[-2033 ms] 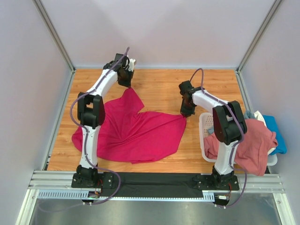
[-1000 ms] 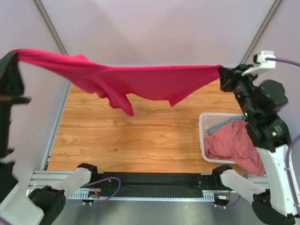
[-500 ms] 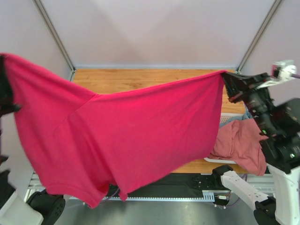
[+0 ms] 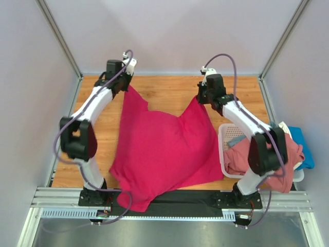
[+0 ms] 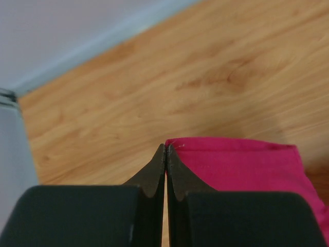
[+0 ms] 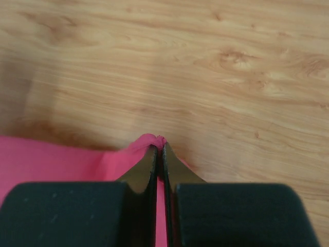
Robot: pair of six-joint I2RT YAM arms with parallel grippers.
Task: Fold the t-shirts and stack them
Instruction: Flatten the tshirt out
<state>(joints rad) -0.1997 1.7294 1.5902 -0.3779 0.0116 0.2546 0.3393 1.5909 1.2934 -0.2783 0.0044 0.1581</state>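
The magenta-red t-shirt (image 4: 162, 149) lies spread on the wooden table, its near edge hanging over the front rail. My left gripper (image 4: 126, 86) is shut on the shirt's far left corner (image 5: 226, 159), well above the table. My right gripper (image 4: 199, 98) is shut on the far right corner (image 6: 154, 141). The cloth sags into a dip between the two held corners. A dusty pink shirt (image 4: 267, 157) drapes over the basket at the right, with a blue one (image 4: 303, 146) and a whitish one (image 4: 284, 128) behind it.
The white lattice basket (image 4: 226, 139) stands at the right edge of the table, next to my right arm. Grey walls and metal posts enclose the table at the back and sides. Bare wood shows at the far and left parts.
Both arms have come down from holding the shirt stretched high in the air. The shirt now lies spread on the table, with both corners still held at the far side.
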